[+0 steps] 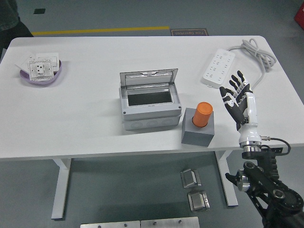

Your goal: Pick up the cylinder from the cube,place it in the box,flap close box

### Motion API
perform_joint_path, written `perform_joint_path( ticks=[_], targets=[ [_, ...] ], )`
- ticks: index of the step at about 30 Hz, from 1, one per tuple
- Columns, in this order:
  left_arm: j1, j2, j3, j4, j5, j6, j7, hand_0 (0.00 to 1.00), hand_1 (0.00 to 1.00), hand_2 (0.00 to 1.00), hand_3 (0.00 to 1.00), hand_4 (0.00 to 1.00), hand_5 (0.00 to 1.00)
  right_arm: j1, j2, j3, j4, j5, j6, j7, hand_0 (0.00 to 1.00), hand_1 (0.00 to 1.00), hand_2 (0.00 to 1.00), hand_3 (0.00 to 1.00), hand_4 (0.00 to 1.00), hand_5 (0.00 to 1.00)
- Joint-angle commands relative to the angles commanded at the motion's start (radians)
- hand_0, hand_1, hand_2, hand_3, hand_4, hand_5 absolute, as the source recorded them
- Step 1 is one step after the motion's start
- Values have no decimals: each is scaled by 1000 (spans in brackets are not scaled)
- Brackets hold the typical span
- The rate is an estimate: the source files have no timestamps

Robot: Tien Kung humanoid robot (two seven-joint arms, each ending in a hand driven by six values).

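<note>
An orange cylinder (202, 114) stands upright in the top of a grey cube (198, 132) near the table's front edge. Left of it sits a grey box (150, 108) with its flap lid (149, 77) raised at the back and the dark inside showing. My right hand (237, 96) hovers just right of the cylinder, fingers spread and holding nothing, a short gap away from it. The left arm is out of the picture.
A white power strip (218, 67) with a coiled cable (254, 51) lies at the back right, behind my right hand. A purple dish (40, 76) holding white socket plates sits at the far left. A person's dark sleeve shows at the top left corner.
</note>
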Motion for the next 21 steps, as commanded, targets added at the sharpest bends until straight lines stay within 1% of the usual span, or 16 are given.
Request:
perform_joint_path(
  ticks=[5, 6, 11, 12, 17, 18, 21],
  targets=[
    [-2, -2, 3, 0, -2, 0, 1, 743, 759, 763, 885, 592, 165, 10, 4, -44, -16, 0, 10, -12, 849, 951, 978, 986, 936, 505],
    [-2, -3, 3, 0, -2, 0, 1, 743, 758, 763, 885, 592, 163, 11, 4, -52, -19, 0, 14, -16, 851, 943, 973, 957, 935, 456],
    [-5, -6, 4, 0, -2, 0, 2, 743, 758, 763, 885, 592, 163, 19, 2, -90, -37, 4, 29, -27, 851, 943, 973, 957, 935, 456],
    [-5, -6, 5, 0, -2, 0, 1, 743, 759, 763, 885, 592, 163, 20, 2, -95, -40, 3, 32, -29, 841, 920, 924, 911, 927, 457],
    [-6, -8, 8, 0, -3, 0, 0, 743, 759, 763, 885, 592, 163, 23, 3, -109, -57, 2, 43, -37, 841, 920, 924, 911, 927, 457],
    [-6, -9, 8, 0, -2, 0, 0, 743, 758, 763, 885, 592, 162, 24, 3, -111, -59, 1, 44, -38, 805, 849, 834, 834, 931, 469],
    [-6, -9, 9, 0, -3, 0, -1, 743, 758, 763, 885, 592, 162, 25, 4, -116, -63, -1, 47, -43, 805, 849, 834, 834, 931, 469]
  ],
)
